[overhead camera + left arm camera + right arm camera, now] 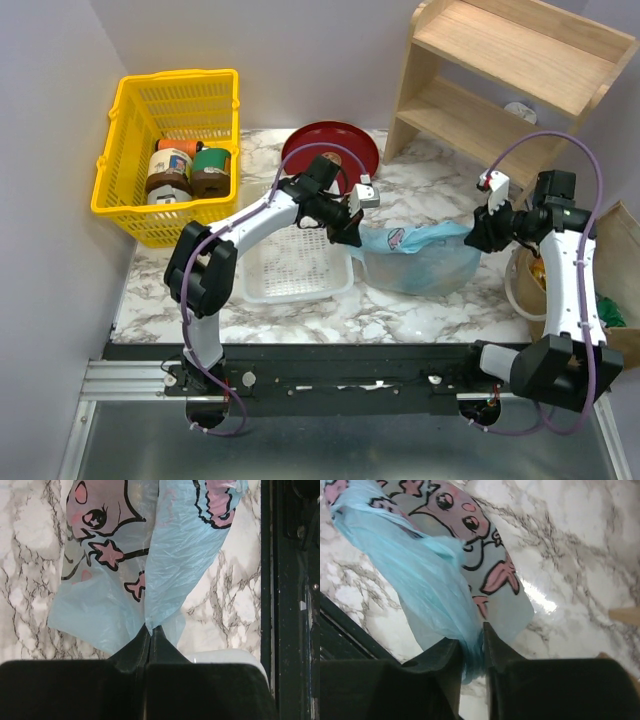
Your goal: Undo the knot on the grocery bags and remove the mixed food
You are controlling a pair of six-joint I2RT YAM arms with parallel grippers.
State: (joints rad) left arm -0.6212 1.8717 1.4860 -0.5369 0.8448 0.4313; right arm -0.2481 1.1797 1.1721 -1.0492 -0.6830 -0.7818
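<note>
Only overhead shows paper bag (612, 290), apparently

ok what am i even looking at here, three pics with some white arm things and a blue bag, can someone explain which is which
These are two robot arms bolted to the near edge of a marble table. The wide picture comes from a camera above and behind them. The other two come from cameras on each wrist, looking past that arm's own black fingers.

Both arms hold the same thin light-blue plastic bag with cartoon print. The left gripper is shut on a pinch of it. The right gripper is clamped on a twisted blue strand of it.

Also on the table: a yellow basket holding jars, a red plate, a white tray and a wooden shelf. A brown paper bag stands at the right edge.
</note>
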